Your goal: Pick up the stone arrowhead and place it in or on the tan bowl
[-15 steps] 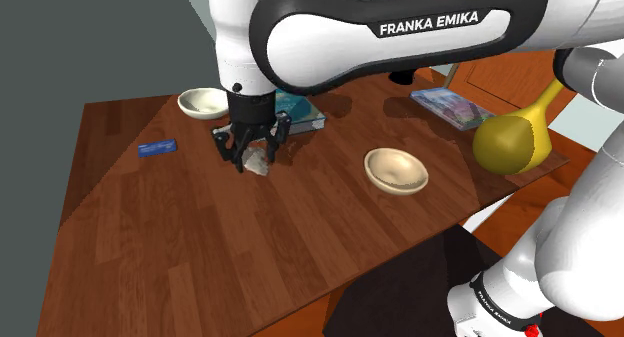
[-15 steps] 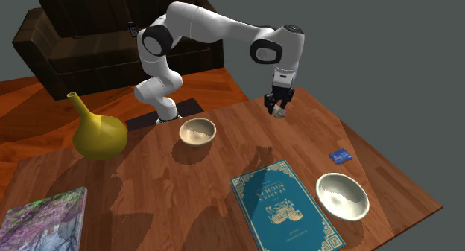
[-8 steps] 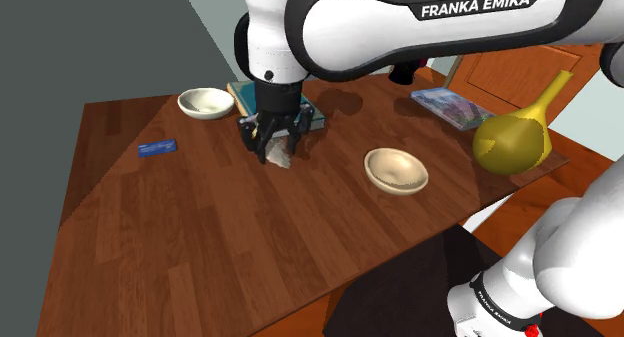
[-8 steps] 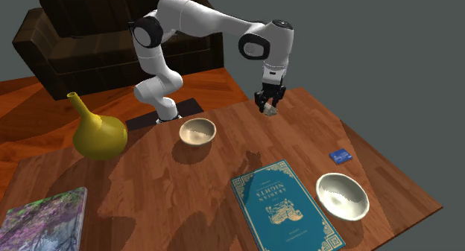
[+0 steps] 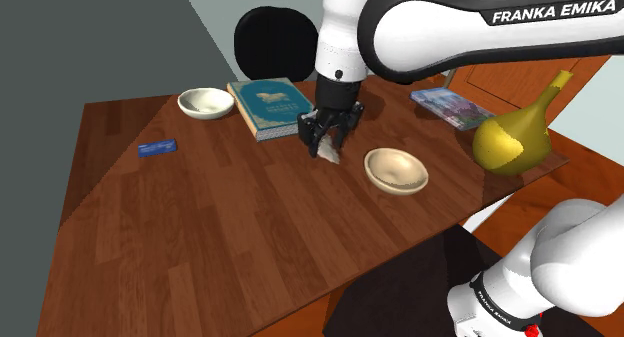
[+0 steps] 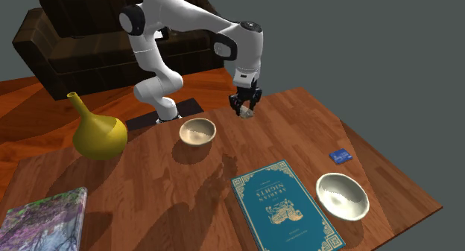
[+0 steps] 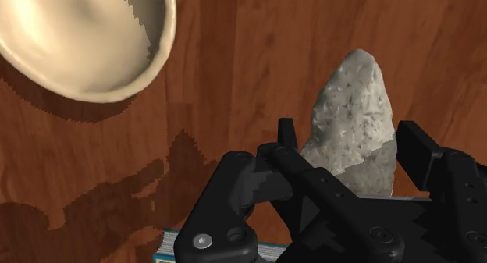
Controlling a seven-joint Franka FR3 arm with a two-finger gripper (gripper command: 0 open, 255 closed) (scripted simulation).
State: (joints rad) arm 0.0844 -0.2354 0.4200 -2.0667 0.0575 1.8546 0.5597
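My black gripper (image 5: 327, 150) hangs above the wooden table (image 5: 200, 225) and is shut on a grey stone arrowhead (image 7: 353, 121), whose tip juts out past the fingers. The arrowhead (image 6: 244, 112) is lifted clear of the tabletop. A tan bowl (image 5: 396, 171) stands upright a short way off toward the shoulder view's right of the gripper. In the second exterior view that bowl (image 6: 197, 132) lies to the left of the gripper (image 6: 244, 110). The bowl's rim (image 7: 156, 58) also appears in the wrist view, off to one side of the arrowhead.
A teal book (image 5: 270, 105) lies just behind the gripper. A second pale bowl (image 5: 205, 103) and a small blue card (image 5: 158, 148) sit toward the shoulder view's left. A yellow gourd vase (image 5: 512, 140) and a colourful book (image 5: 452, 107) stand at the right. A dark sofa (image 6: 74, 41) is behind the stand.
The gripper has carried the arrowhead across the table toward the shoulder view's right, from beside the blue card's side to near the tan bowl. The teal book is now uncovered.
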